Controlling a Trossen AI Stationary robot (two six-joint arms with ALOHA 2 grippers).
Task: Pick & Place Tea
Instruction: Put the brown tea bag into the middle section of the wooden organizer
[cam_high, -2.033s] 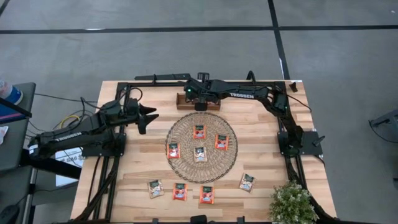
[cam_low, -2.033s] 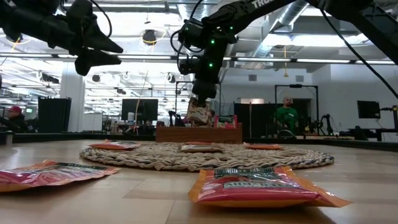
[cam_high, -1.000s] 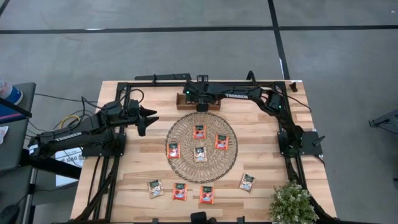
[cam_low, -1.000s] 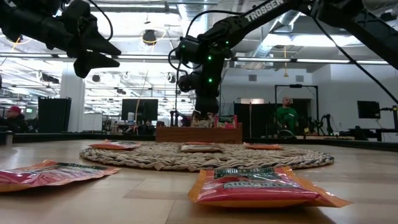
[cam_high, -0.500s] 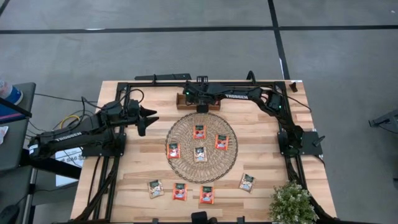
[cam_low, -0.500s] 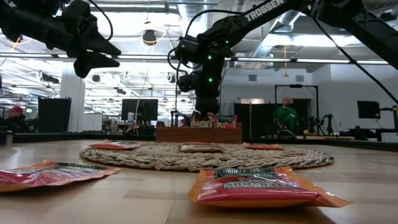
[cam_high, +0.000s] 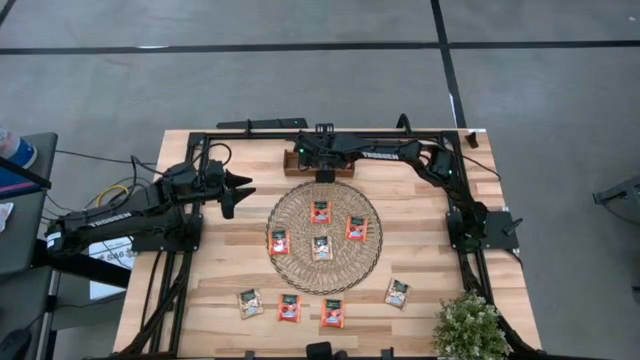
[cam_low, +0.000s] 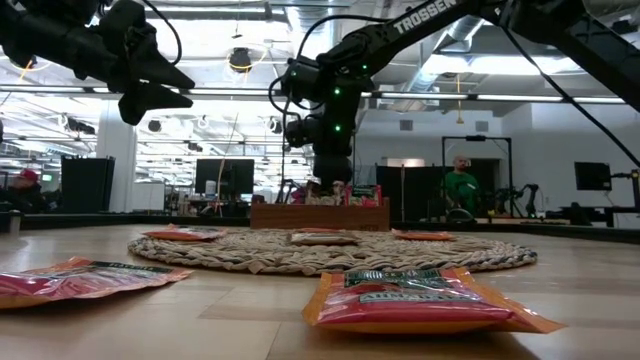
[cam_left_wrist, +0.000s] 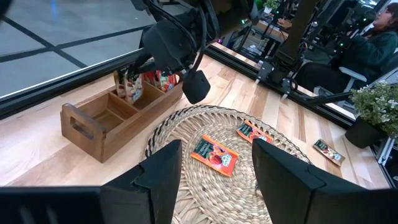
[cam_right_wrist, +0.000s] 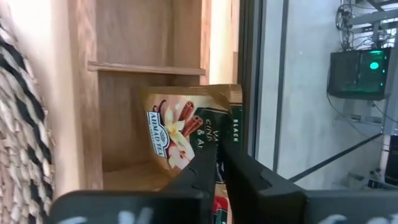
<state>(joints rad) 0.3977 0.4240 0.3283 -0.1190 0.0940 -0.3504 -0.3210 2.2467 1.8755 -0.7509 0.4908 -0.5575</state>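
Nearest the front edge of the pale wooden slatted desk (cam_high: 420, 215) lie four small flat square tea sachets in a loose row: a pale one (cam_high: 250, 303), two red-orange ones (cam_high: 289, 308) (cam_high: 333, 313), and another pale one (cam_high: 397, 293) off toward the right. These have not moved since two seconds ago.

Farther in, the large round woven straw mat (cam_high: 290, 271) carries four more sachets: a red-orange one (cam_high: 279, 241) on its left part, a pale one (cam_high: 321, 247) at its middle, a red-orange one (cam_high: 356, 228) toward the right, and a red-orange one (cam_high: 320, 211) nearer the tray. They too lie as before.

The left claw (cam_high: 245, 188) hangs in the air just left of the mat, fingers spread apart and empty, unchanged.

At the far edge stands the brown wooden compartment tray (cam_left_wrist: 93, 121), with several sachets upright in its compartments. The right claw (cam_right_wrist: 219, 171) reaches down into it. Two seconds ago it was carrying a sachet above the tray; it has since come down. Its fingers sit close together on the edge of a tan vanilla-pictured sachet (cam_right_wrist: 180, 134), which stands upright inside a compartment beside other packets; whether the pinch is already easing cannot be told.
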